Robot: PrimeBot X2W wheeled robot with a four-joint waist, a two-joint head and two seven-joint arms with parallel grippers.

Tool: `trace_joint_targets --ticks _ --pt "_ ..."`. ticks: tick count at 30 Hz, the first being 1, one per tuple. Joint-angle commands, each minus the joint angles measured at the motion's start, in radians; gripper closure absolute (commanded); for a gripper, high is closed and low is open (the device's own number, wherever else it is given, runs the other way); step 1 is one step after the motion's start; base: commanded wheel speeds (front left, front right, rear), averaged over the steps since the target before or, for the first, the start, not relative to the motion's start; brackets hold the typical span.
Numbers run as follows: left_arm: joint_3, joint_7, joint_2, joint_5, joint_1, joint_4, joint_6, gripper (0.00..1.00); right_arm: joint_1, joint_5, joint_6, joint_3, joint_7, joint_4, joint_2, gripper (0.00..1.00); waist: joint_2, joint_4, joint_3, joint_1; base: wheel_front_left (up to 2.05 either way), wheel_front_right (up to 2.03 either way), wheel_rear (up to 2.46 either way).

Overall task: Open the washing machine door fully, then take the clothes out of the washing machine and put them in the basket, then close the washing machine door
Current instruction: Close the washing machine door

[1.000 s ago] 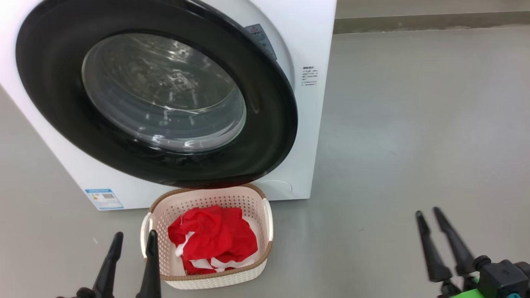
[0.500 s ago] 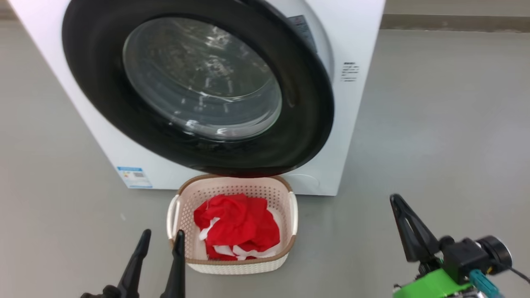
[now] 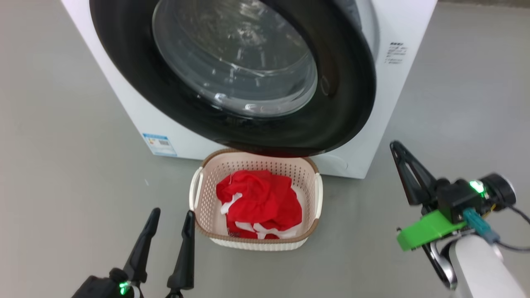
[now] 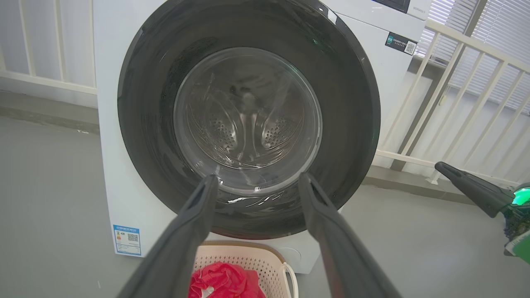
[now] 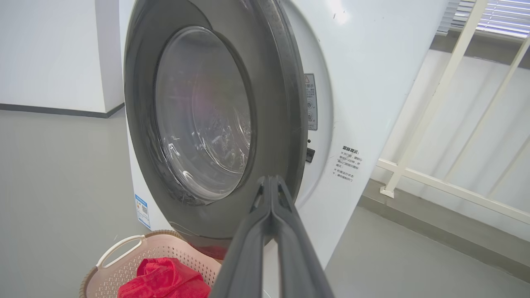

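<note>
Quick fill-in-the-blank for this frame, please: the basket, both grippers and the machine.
1. The basket holds ____ clothes.
2. The left gripper is ____, its fingers spread apart.
3. The right gripper is ____ and holds nothing.
4. The basket stands on the floor in ____ of the washing machine.

Missing words: red; open; shut; front.

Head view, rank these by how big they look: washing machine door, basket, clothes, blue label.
Largest to smallest:
washing machine door, though the frame cuts it off
basket
clothes
blue label
</note>
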Motion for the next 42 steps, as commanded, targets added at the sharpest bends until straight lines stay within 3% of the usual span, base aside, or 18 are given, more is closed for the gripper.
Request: trace_joint_targets --ticks 1,24,42 --pt "0.025 -0.008 -0.002 0.013 -0.048 -0.033 -0.006 0.00 -0.068 0.009 0.006 0.036 -0.005 0.004 -0.018 1.00 -0.0001 0.028 0.042 0.0000 0.00 0.00 0.00" --pt "0.009 -0.008 -0.027 0.012 -0.141 -0.031 -0.026 0.00 -0.511 0.035 0.006 0.137 -0.006 0.288 -0.107 1.00 -0.0001 0.104 0.202 0.0000 0.00 0.00 0.00" --pt "-0.020 -0.008 -0.029 -0.010 -0.177 -0.024 -0.018 0.00 -0.685 0.014 0.006 0.048 -0.006 0.438 -0.145 1.00 -0.0001 0.142 0.255 0.0000 0.00 0.00 0.00"
